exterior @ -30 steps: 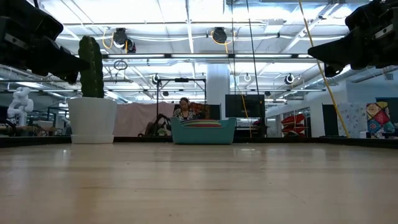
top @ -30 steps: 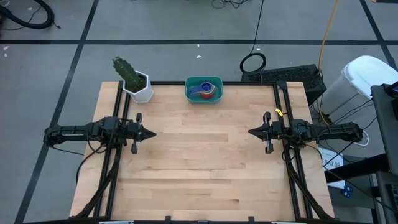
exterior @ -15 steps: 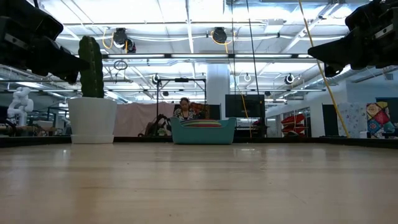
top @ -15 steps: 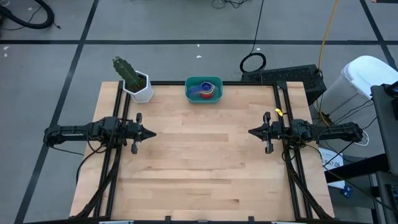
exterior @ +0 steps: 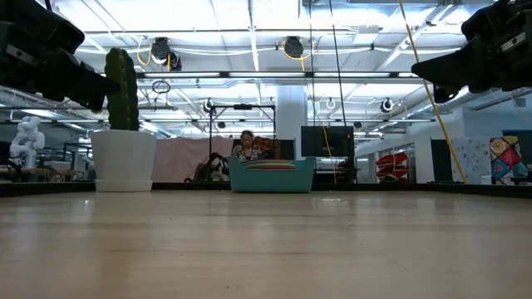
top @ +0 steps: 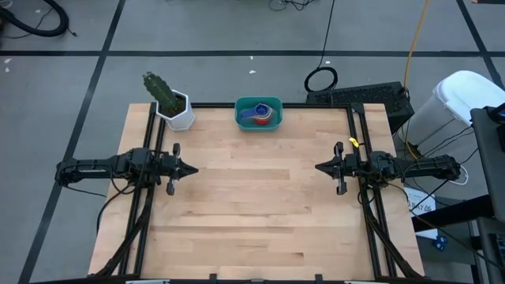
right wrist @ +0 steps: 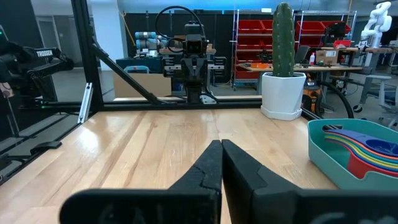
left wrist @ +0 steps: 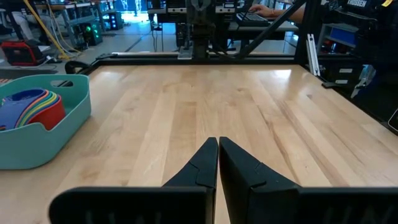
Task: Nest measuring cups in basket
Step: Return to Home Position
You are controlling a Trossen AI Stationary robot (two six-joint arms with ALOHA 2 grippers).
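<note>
The teal basket (top: 258,113) stands at the middle of the table's far edge, with the coloured measuring cups (top: 261,115) stacked inside it; they also show in the basket (left wrist: 37,121) in the left wrist view as cups (left wrist: 28,109), and in the basket (right wrist: 354,155) in the right wrist view as cups (right wrist: 364,149). My left gripper (top: 194,168) hovers shut over the table's left side, pointing right. My right gripper (top: 318,167) hovers shut over the right side, pointing left. Both are far from the basket and hold nothing.
A white pot with a green cactus (top: 172,106) stands at the far left corner, beside the basket. Bare wooden tabletop (top: 256,205) lies between the two arms and toward the near edge. Black frame rails (top: 150,205) run along both sides.
</note>
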